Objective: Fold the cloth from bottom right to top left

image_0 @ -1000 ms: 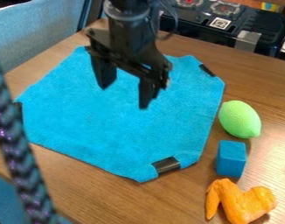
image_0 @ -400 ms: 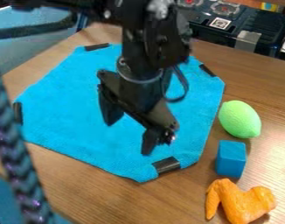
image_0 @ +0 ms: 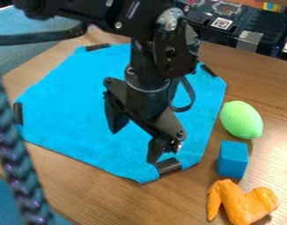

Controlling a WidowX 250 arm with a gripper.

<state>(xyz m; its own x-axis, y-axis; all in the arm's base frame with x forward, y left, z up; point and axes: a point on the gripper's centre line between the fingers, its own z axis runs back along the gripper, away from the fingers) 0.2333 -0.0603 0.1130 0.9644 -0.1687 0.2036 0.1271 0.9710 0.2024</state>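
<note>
- Gripper: fingers spread wide, nothing held, hanging over the cloth's lower half. The finger nearer the camera shows right at the bottom-right tab; can't tell if it touches.
- Cloth: flat in mid-table under the gripper, corners turned in, no fold made. I'd call this the grasp step, task at its start.
- Bottom-right tab: likely grab point. Get the fingers either side of the corner edge, go low, then close. Too high and they'd shut on air; too far inboard and they'd only pinch a wrinkle.
- Top-left tab: the fold target. Lift just enough to clear, carry diagonally, lay down before release. A flat drag would probably slide the whole cloth.
- Blue block: beside the cloth's right side, near the grab corner. Don't swing wide.
- Green lemon-shaped toy and orange wing-shaped toy: above and below the block, off the fold path.
</note>
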